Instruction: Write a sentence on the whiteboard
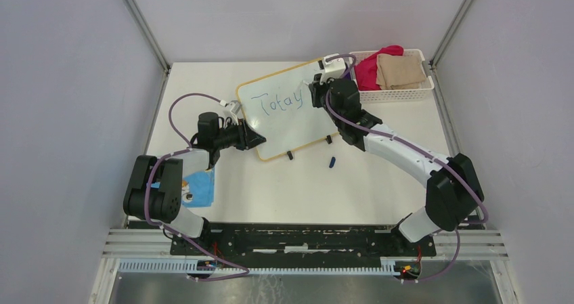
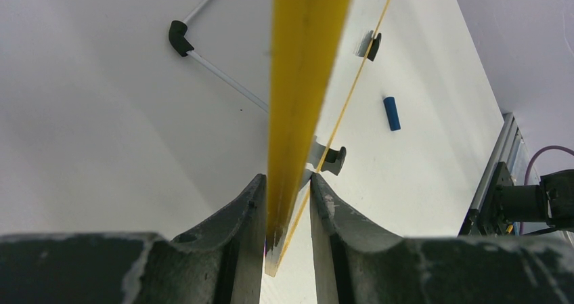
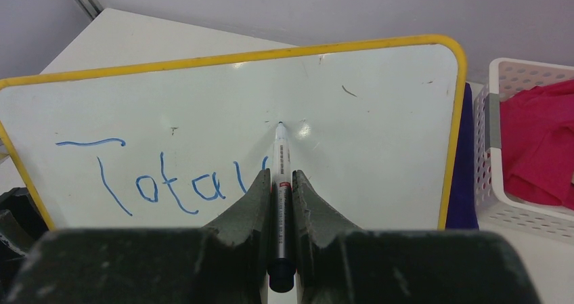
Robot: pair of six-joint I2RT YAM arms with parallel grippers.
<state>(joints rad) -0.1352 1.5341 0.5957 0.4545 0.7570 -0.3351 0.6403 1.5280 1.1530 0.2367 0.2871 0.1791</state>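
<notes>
1. The white rectangular whiteboard with a thin yellow-tan frame [image 1: 288,129] stands tilted on the table [image 1: 379,185]. Its blue handwritten writing [image 3: 169,182] reads roughly "Today".
2. The right claw [image 3: 280,179] is clamped on a white marker pen [image 3: 281,152], with the tip at the board just right of the last letter.
3. The left claw [image 2: 288,190] pinches the board's left frame edge, steadying it.
4. The first line looks unfinished. Next comes the apostrophe and "s", which call for light, even pressure.
5. A small blue cap [image 1: 332,161] lies just in front of the board.

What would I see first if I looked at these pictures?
The whiteboard in the middle of the table, with a few blue letters on it, catches the eye first. The right gripper holds a marker with its tip at the board, while the left gripper pinches the board's yellow edge. A white basket of red and tan cloths sits at the far right corner.
</notes>
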